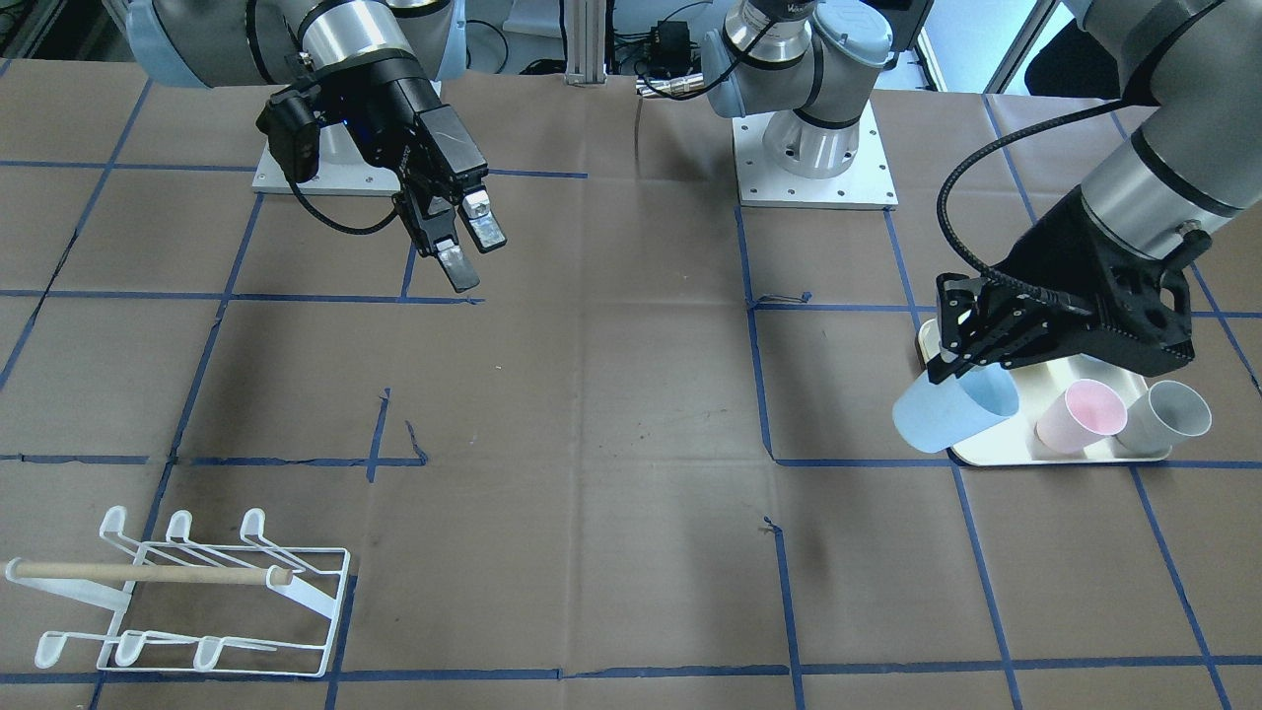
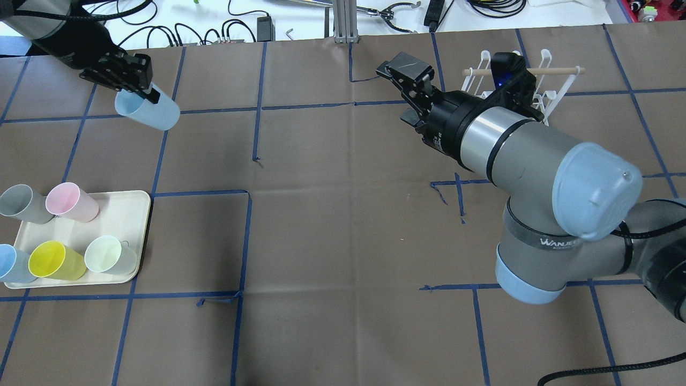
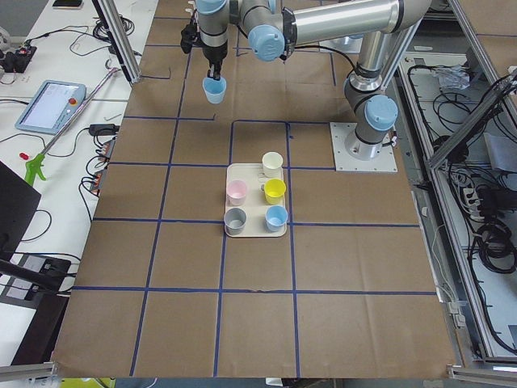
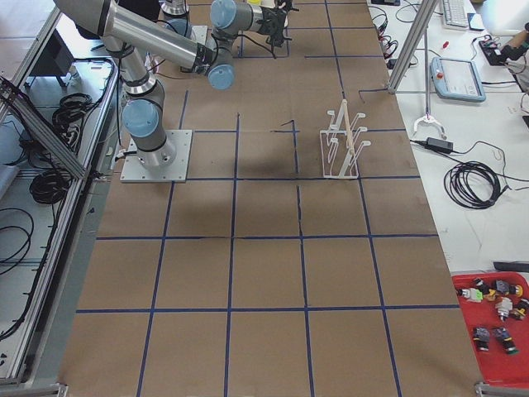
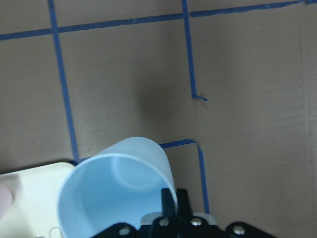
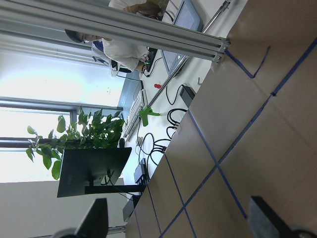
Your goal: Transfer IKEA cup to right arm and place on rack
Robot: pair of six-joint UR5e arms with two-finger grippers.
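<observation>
My left gripper (image 1: 961,360) is shut on the rim of a light blue IKEA cup (image 1: 951,406) and holds it tilted in the air beside the tray. The cup also shows in the overhead view (image 2: 149,111) and in the left wrist view (image 5: 114,193), with the fingers pinching its rim. My right gripper (image 1: 471,242) is open and empty, hanging above the table's middle; the overhead view (image 2: 408,91) shows it apart from the cup. The white wire rack (image 1: 187,592) with a wooden dowel stands on the right arm's side, partly hidden behind that arm in the overhead view (image 2: 541,80).
A cream tray (image 2: 126,214) holds a grey cup (image 2: 21,202), a pink cup (image 2: 69,201), a blue cup (image 2: 10,262), a yellow cup (image 2: 53,261) and a pale green cup (image 2: 110,254). Blue tape lines cross the brown table cover.
</observation>
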